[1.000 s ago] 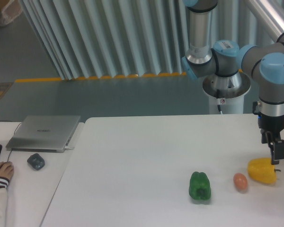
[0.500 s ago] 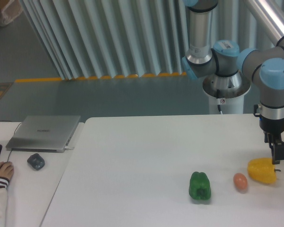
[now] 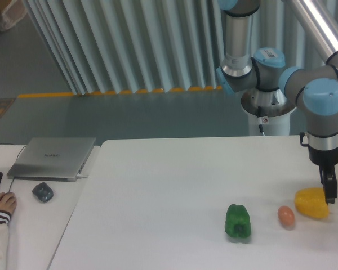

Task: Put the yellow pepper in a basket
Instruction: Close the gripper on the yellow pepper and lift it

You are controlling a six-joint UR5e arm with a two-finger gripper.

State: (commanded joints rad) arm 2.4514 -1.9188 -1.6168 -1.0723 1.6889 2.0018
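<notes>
White table [image 3: 169, 185] fills the lower frame, and you can see the arm [image 3: 321, 112] at the right edge has dropped and swung slightly left since a second ago. Its gripper [image 3: 329, 191] now sits lower, its dark fingers [image 3: 329, 190] overlapping the right side of the yellow pepper [image 3: 310, 203] at the lower right; you cannot tell whether they are apart or closed on it. That pepper lies on the table where it was, as do the green pepper [image 3: 238, 221] at lower centre and the egg [image 3: 285, 216] between them. At far left, the laptop [image 3: 52, 157] and mouse [image 3: 43, 192] are unchanged.
</notes>
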